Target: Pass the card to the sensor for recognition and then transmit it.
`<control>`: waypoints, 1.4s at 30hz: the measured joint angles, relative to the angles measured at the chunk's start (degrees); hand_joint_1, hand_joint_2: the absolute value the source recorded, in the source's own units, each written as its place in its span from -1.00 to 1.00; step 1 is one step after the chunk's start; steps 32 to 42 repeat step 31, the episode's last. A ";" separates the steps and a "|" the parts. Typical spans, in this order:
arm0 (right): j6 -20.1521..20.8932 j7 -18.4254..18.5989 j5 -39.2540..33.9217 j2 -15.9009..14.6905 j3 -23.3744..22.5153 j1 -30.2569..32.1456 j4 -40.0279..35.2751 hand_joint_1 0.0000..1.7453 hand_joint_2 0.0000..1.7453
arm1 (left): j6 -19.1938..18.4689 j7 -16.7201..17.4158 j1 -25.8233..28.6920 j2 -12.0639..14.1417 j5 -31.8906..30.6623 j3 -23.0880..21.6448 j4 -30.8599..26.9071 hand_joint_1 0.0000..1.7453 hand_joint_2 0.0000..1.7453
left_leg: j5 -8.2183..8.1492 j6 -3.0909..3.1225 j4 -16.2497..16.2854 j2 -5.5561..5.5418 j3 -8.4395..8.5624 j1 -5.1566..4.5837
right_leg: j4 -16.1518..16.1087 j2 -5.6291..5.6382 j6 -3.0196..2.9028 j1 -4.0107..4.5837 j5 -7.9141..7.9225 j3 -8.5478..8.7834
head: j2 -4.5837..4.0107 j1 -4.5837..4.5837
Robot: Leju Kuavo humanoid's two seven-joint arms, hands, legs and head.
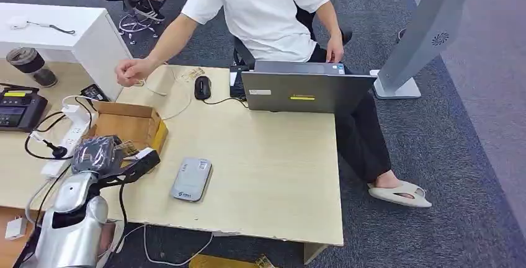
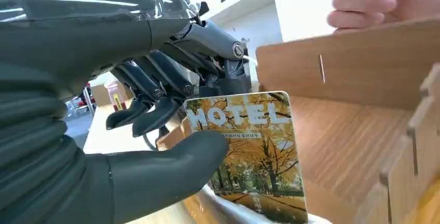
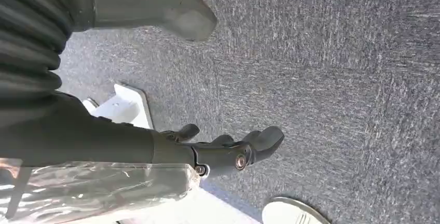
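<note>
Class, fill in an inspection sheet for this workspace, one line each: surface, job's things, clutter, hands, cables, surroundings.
Surface: light wooden table, front edge chipped.
Job's things: hotel card held over the cardboard box; grey card reader lies flat beside the box.
Clutter: laptop, mouse, power strip, black device, dark cup.
Hands: left hand pinches the card between thumb and fingers; right hand hangs over the carpet, holding nothing, wide open.
Cables: black cable loops beside the power strip; white cable hangs under the table's front edge.
Surroundings: seated person behind the laptop, hand over the table; grey kiosk stand on carpet.
</note>
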 joint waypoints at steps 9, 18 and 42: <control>-0.11 -0.15 0.04 0.00 0.00 -0.03 0.00 -1.00 1.00 | 0.18 -0.15 -2.11 0.15 0.00 0.00 -2.65 1.00 1.00 | 0.00 0.00 0.00 0.00 0.00 0.00 | 0.00 0.00 0.00 0.00 0.00 0.00 | 0.00 0.00; -0.42 0.00 0.09 0.00 0.00 -0.34 0.11 -1.00 1.00 | -1.29 -0.70 -6.92 1.31 0.00 0.00 -7.21 1.00 1.00 | 0.01 0.00 0.00 -0.01 0.00 0.01 | 0.01 -0.02 -0.01 0.00 0.01 0.01 | 0.00 -0.02; -0.15 0.96 0.96 0.00 0.00 -0.74 0.50 -1.00 1.00 | -2.91 2.45 -10.70 4.04 0.00 0.20 -9.35 -1.00 1.00 | 0.01 -0.01 0.00 0.02 0.00 0.02 | 0.02 0.00 -0.01 0.00 0.01 0.00 | 0.00 0.00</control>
